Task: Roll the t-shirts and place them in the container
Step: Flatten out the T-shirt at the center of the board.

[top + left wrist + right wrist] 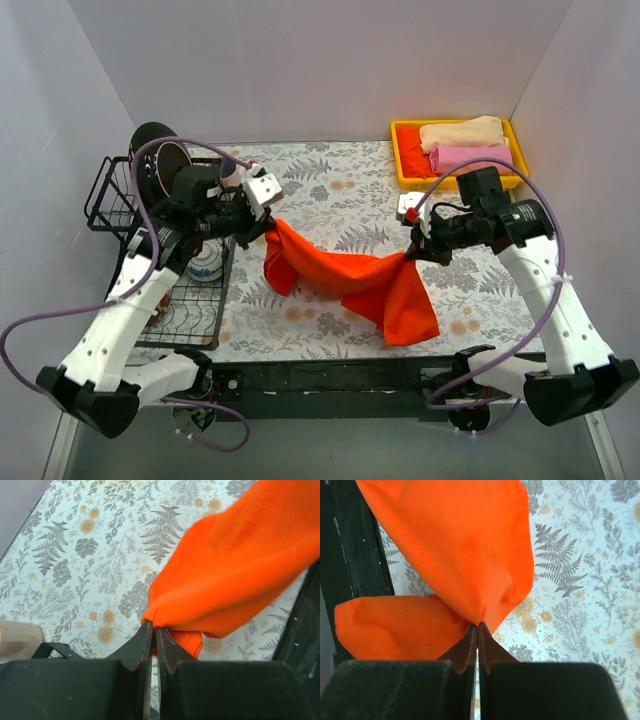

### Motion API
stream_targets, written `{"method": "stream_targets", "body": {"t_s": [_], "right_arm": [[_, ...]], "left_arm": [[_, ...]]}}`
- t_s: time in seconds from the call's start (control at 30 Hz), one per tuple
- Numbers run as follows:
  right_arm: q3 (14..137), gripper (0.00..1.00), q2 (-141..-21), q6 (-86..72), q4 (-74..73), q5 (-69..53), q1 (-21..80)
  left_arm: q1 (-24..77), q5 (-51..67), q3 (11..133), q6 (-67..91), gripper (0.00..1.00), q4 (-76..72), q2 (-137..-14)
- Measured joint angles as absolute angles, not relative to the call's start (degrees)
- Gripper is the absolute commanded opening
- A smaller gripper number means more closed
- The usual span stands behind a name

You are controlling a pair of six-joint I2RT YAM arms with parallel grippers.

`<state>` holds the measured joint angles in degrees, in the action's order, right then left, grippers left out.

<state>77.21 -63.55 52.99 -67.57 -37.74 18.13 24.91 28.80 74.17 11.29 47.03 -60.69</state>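
A bright orange-red t-shirt (350,278) hangs stretched between my two grippers above the fern-patterned cloth. My left gripper (268,230) is shut on its left end; in the left wrist view the jaws (154,628) pinch a fold of the t-shirt (235,565). My right gripper (412,252) is shut on its right end; in the right wrist view the jaws (478,626) pinch the t-shirt (455,545). A loose flap droops to the table at the front right (408,310). Rolled beige (462,132), pink (470,157) and orange-red (412,160) t-shirts lie in the tray.
A yellow plastic tray (400,180) stands at the back right. A black wire dish rack (190,300) with a pan (160,160) and a cup (205,262) stands at the left. The black table front edge (330,375) runs below the cloth.
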Motion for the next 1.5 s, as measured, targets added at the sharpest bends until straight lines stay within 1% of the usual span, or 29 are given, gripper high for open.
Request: {"method": "stream_targets", "body": {"t_s": [0.1, 0.23, 0.27, 0.33, 0.37, 0.4, 0.47, 0.53, 0.63, 0.73, 0.8, 0.83, 0.87, 0.93, 0.97, 1.03, 1.07, 1.13, 1.37, 1.5], "right_arm": [[76.8, 0.01, -68.7, 53.3, -66.7, -38.0, 16.3], [76.7, 0.01, -77.8, 55.5, -63.9, -38.7, 9.2], [76.8, 0.11, -80.4, 56.2, -63.1, -38.9, 6.9], [77.9, 0.27, -85.8, 57.1, -61.9, -38.8, 2.2], [79.6, 0.61, -89.4, 57.4, -61.3, -38.3, -0.5], [81.1, 0.66, -92.3, 57.2, -60.6, -37.9, -2.1], [85.9, 0.67, -98.4, 56.8, -59.3, -37.1, -5.4], [89.5, 0.68, -101.9, 55.9, -57.3, -36.8, -7.1], [89.4, 0.68, -100.2, 54.3, -54.5, -37.6, -7.0], [81.9, 0.67, -90.3, 54.0, -50.4, -37.6, -3.6], [73.0, 0.65, -79.7, 55.1, -47.4, -37.1, 1.4], [66.2, 0.63, -72.0, 56.6, -45.5, -36.4, 4.2], [64.6, 0.59, -70.1, 57.1, -45.8, -36.4, 7.5], [56.6, 0.56, -61.9, 59.2, -43.9, -35.7, 13.2], [52.4, 0.53, -58.6, 60.5, -43.0, -35.1, 15.3], [46.6, 0.5, -55.0, 62.5, -42.7, -34.0, 17.8], [45.0, 0.48, -54.6, 63.4, -42.4, -33.3, 18.8], [42.7, 0.47, -55.4, 65.1, -41.2, -32.1, 20.9], [39.1, 0.49, -58.5, 72.4, -38.4, -29.6, 29.2], [37.5, 0.51, -60.3, 76.6, -37.6, -28.1, 32.1]], "left_arm": [[24.8, 26.7, 74.4, 10.4, 0.0, 42.5, -66.5], [24.1, 23.6, 76.0, 10.2, 0.0, 34.4, -81.3], [23.9, 22.6, 77.2, 10.3, 0.03, 32.4, -85.5], [23.5, 20.5, 81.3, 11.0, 0.29, 29.7, -94.3], [23.3, 19.5, 83.4, 11.4, 0.36, 28.9, -97.7], [23.2, 18.3, 85.9, 12.1, 0.43, 27.8, -101.3], [23.0, 16.2, 89.9, 13.8, 0.48, 26.2, -106.5], [22.8, 14.9, 91.2, 15.5, 0.53, 24.8, -108.0], [22.6, 13.9, 91.2, 17.7, 0.57, 24.0, -106.6], [22.6, 14.4, 90.0, 19.7, 0.59, 23.5, -102.4], [22.6, 15.6, 87.5, 20.4, 0.6, 23.6, -98.1], [22.6, 16.6, 85.6, 20.6, 0.61, 24.1, -94.9], [22.6, 17.4, 84.4, 20.6, 0.61, 24.7, -92.8], [22.6, 19.0, 81.5, 20.6, 0.62, 25.9, -87.8], [22.6, 19.7, 80.4, 20.6, 0.62, 26.6, -86.0], [22.6, 21.0, 78.2, 20.5, 0.62, 28.0, -82.6], [22.7, 21.7, 77.5, 20.5, 0.62, 28.9, -81.7], [22.7, 22.3, 76.4, 20.4, 0.63, 30.0, -80.8], [22.7, 22.3, 72.7, 20.4, 0.63, 33.0, -80.7], [22.3, 22.3, 72.0, 20.4, 0.63, 33.3, -80.7]]}}
